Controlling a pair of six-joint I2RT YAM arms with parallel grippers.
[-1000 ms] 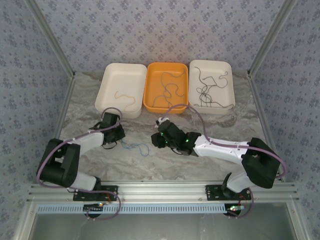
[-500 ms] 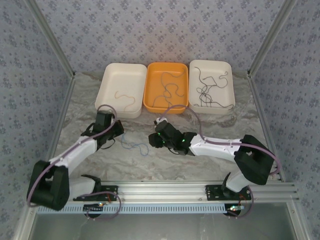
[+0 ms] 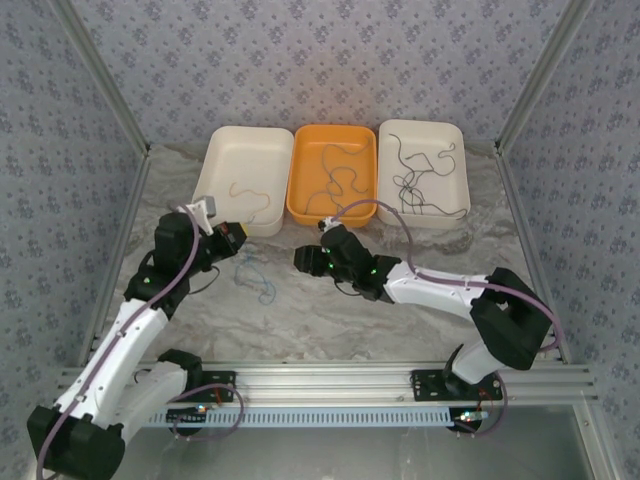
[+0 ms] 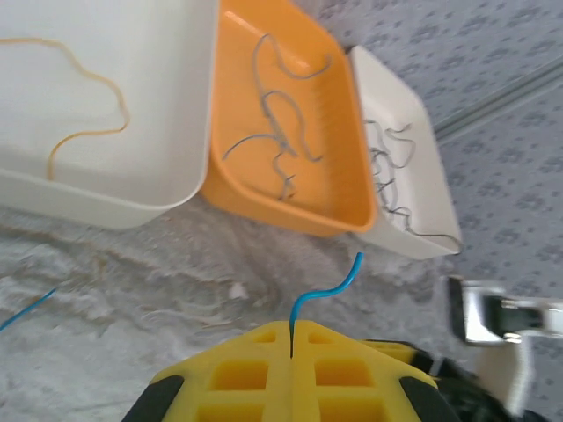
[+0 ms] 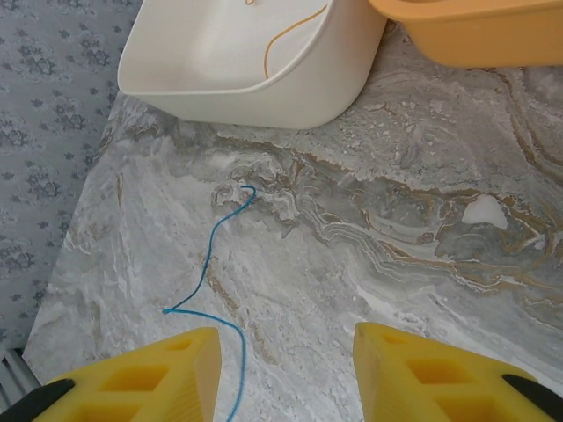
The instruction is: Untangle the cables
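My left gripper [image 3: 230,241] [image 4: 291,338] is shut on a thin blue cable [image 4: 327,289], whose short end curls out above the closed yellow fingers. The rest of the blue cable [image 3: 256,279] [image 5: 209,262] trails down onto the marble table, right of that gripper. My right gripper [image 3: 300,259] [image 5: 286,352] is open just right of the strand, low over the table, with nothing between its fingers; the cable passes beside its left finger [image 5: 167,374]. A tan cable [image 3: 250,194] lies in the left white tray [image 3: 213,170]. Grey cables [image 3: 335,175] lie in the orange tray [image 3: 332,129], and black ones [image 3: 425,185] in the right white tray [image 3: 420,124].
The three trays stand side by side at the back of the table. Patterned walls and metal frame posts [image 3: 115,110] close in both sides. A metal rail [image 3: 320,380] runs along the near edge at the arm bases.
The left arm has risen and moved slightly back, lifting the blue cable with it. The right gripper has opened wider and moved slightly toward the trays.
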